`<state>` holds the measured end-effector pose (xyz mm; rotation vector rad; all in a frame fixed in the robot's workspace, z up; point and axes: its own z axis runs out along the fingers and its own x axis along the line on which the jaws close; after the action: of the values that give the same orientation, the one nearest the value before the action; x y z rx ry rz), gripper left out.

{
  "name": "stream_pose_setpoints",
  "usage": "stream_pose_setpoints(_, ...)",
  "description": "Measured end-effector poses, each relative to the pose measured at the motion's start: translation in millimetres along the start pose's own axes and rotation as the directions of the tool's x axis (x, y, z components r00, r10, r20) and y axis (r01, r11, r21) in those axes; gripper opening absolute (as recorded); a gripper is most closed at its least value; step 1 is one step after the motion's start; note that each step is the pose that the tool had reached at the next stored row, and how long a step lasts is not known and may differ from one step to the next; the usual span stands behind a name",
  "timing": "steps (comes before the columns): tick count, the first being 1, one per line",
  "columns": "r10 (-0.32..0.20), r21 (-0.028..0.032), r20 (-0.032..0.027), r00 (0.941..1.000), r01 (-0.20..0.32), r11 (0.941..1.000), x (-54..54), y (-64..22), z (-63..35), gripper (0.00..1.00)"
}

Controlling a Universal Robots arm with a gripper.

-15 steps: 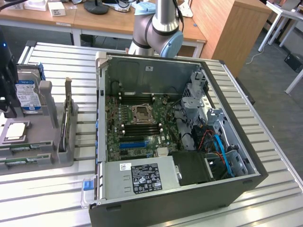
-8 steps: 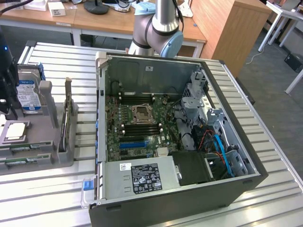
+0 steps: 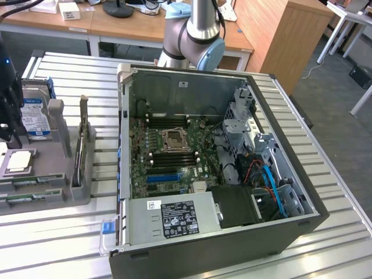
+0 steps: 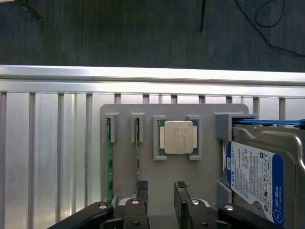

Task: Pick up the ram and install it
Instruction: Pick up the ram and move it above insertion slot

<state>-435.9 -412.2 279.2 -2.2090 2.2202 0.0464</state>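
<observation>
Two ram sticks stand on edge in slots of a grey holder tray (image 4: 126, 112). One ram (image 4: 109, 162) is at the tray's outer edge and a second ram (image 4: 138, 150) lies beside it, closer to the CPU. In the exterior view they show as thin green strips (image 3: 30, 182) at the tray's near end. My gripper (image 4: 161, 192) hovers above the tray, open, with nothing between its fingers. One fingertip (image 4: 142, 187) is over the end of the second ram. The gripper (image 3: 10, 125) is at the exterior view's far left. The motherboard's black memory slots (image 3: 174, 157) lie inside the open computer case (image 3: 192, 250).
The tray also holds a CPU (image 4: 178, 137) and a blue-labelled hard drive (image 4: 255, 176). A tall grey bracket (image 3: 84, 145) stands on the tray, at its edge nearest the case. The blue expansion slot (image 3: 163, 176), power supply (image 3: 174, 218) and drive cage (image 3: 250, 122) crowd the case. The slatted metal table (image 3: 70, 238) carries everything.
</observation>
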Motion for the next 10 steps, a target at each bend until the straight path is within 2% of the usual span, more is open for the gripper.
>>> stream_pose_setpoints(10,0.0,-0.0002,-0.0001,1.0,0.0,1.0,1.1,0.1,0.3,0.36)
